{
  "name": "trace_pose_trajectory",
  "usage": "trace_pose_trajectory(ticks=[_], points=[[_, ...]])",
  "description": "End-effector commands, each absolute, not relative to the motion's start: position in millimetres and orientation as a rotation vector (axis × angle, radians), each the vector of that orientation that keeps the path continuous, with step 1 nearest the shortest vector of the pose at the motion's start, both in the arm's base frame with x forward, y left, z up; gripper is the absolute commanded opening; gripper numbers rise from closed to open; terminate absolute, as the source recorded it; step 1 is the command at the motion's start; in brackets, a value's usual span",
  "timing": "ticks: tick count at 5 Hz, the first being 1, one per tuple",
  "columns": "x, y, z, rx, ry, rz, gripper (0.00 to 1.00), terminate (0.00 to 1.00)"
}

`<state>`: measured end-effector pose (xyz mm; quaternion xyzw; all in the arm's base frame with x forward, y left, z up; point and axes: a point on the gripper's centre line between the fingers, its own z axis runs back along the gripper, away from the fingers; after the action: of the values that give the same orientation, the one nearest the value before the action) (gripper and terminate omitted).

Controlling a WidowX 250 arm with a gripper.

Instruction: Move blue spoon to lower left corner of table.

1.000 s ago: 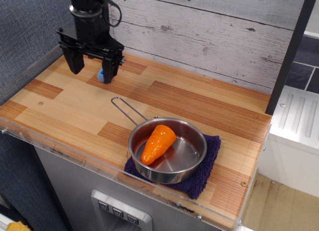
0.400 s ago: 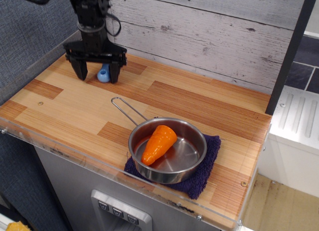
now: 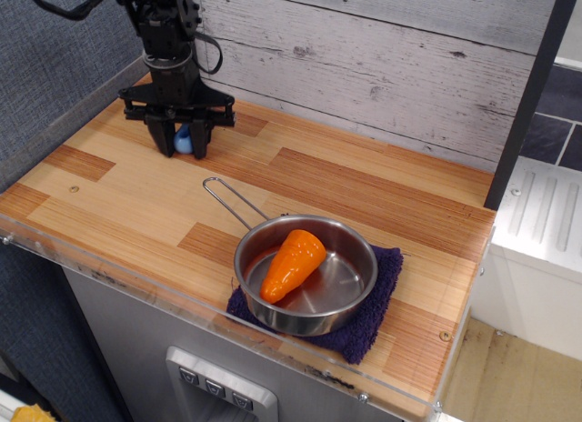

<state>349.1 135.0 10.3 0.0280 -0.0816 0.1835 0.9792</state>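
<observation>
The blue spoon (image 3: pixel 184 141) lies at the back left of the wood-plank table (image 3: pixel 118 204), near the wall. Only a small light-blue part of it shows between my fingers. My black gripper (image 3: pixel 183 146) stands straight down over it, with its fingers closed in on either side of the spoon and their tips at the table surface. The rest of the spoon is hidden by the fingers.
A steel pan (image 3: pixel 309 276) with a thin wire handle holds an orange pepper (image 3: pixel 289 263) and sits on a dark purple cloth (image 3: pixel 373 317) at the front right. A clear acrylic edge (image 3: pixel 109 276) runs along the table front. A grey panel wall stands behind.
My gripper has come down onto the spoon and its wide-open fingers have closed in around it. The spoon, pan and pepper have stayed in place.
</observation>
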Motion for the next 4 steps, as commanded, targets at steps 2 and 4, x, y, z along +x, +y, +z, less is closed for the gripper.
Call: trace_pose_trajectory(ticks=[2, 4], points=[[308.9, 140.0, 84.6, 0.075, -0.299, 0.271, 0.0, 0.0], [260.2, 166.9, 64.6, 0.114, -0.174, 0.215, 0.0, 0.0]])
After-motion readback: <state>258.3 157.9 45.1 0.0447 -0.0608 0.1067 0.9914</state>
